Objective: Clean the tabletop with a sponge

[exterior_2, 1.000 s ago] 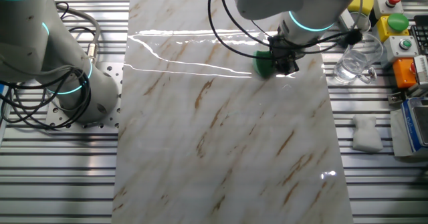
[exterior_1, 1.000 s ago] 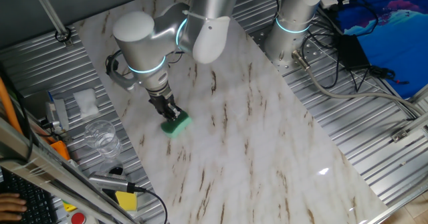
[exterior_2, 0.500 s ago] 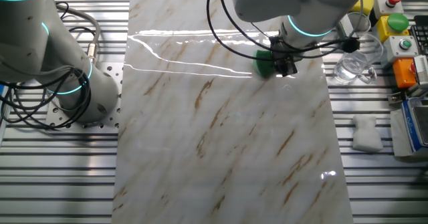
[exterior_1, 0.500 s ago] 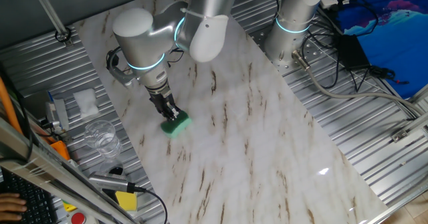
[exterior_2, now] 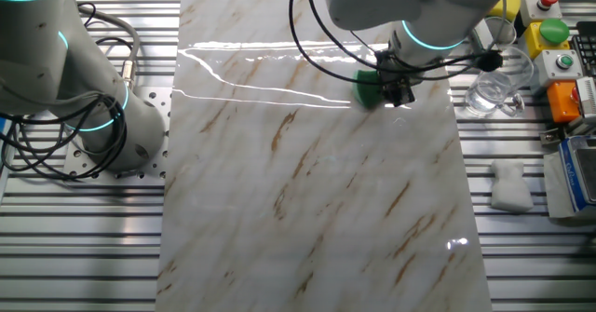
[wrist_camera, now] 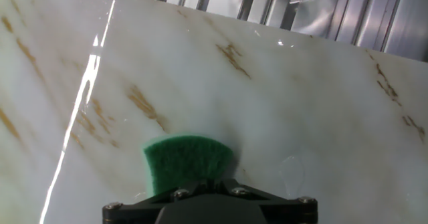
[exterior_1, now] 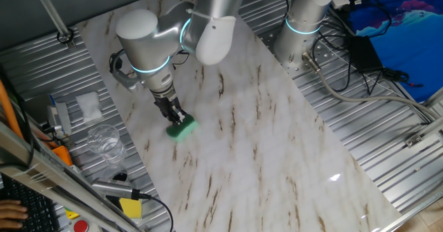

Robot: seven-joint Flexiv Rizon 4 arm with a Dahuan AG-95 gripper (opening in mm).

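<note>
The counter (exterior_2: 317, 191) is smooth, glossy marble-look slab with brown veins, the sponge (wrist_camera: 188, 162) has a rough, fibrous matt green face, and the surrounding surface (exterior_2: 84, 247) is ribbed grey metal.

Ribbed grey metal decking (exterior_1: 360, 114) surrounds the work area on every visible side. A flat blue surface with a picture on it lies at the far right corner in one fixed view, with grey cables (exterior_1: 346, 86) trailing nearby. Bright light glares in streaks off glossy surfaces.

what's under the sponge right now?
The sponge, held in the gripper, sits on the marble tabletop near its edge. The patch directly beneath it is covered, so any dirt there can't be seen.
</note>
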